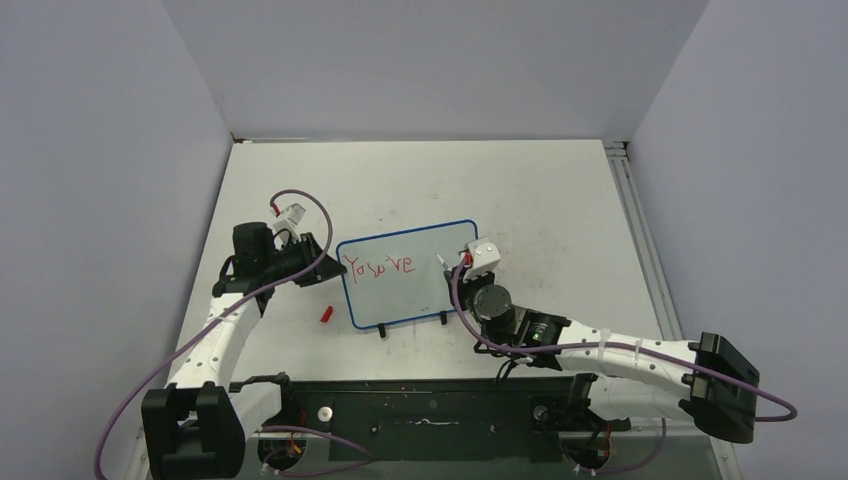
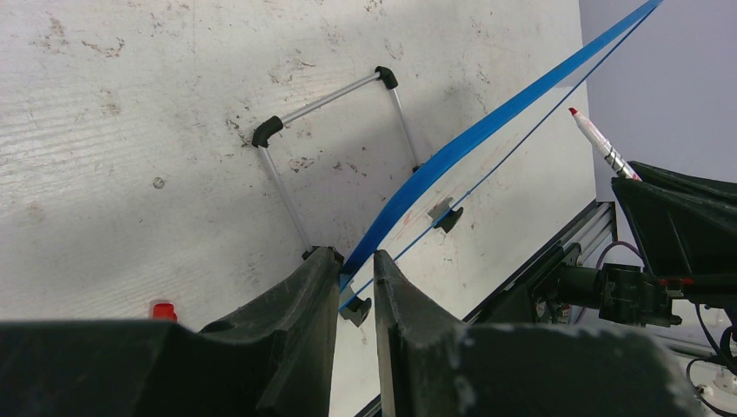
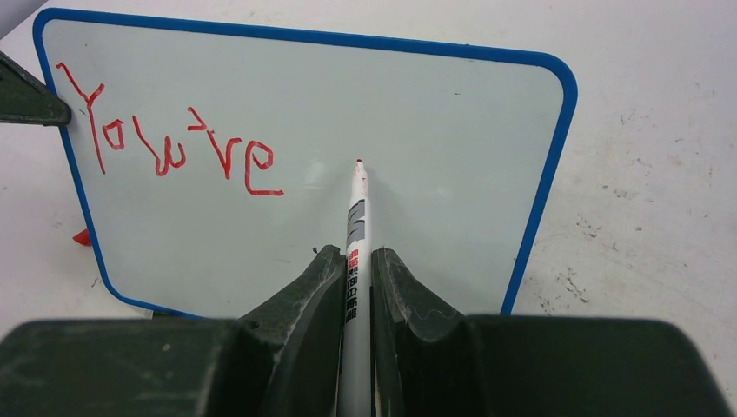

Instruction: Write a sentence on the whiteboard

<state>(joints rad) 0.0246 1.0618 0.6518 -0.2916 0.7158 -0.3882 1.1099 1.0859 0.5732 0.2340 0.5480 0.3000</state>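
The whiteboard (image 1: 425, 295), blue-framed, stands tilted on its feet mid-table. Red lettering reading roughly "You're" (image 3: 165, 143) runs along its upper left, also readable from above (image 1: 378, 267). My left gripper (image 2: 356, 256) is shut on the board's blue left edge (image 2: 487, 130); from above it sits at that edge (image 1: 327, 262). My right gripper (image 3: 355, 261) is shut on a white marker (image 3: 355, 226). The marker's red tip (image 3: 359, 163) is at the board's face just right of the last letter; I cannot tell whether it touches. From above, the right gripper (image 1: 455, 265) is at the board's right side.
A red marker cap (image 1: 327, 313) lies on the scuffed white table by the board's lower left corner. The board's wire stand (image 2: 330, 130) and black feet (image 1: 382, 330) rest on the table. Grey walls close in the left, back and right.
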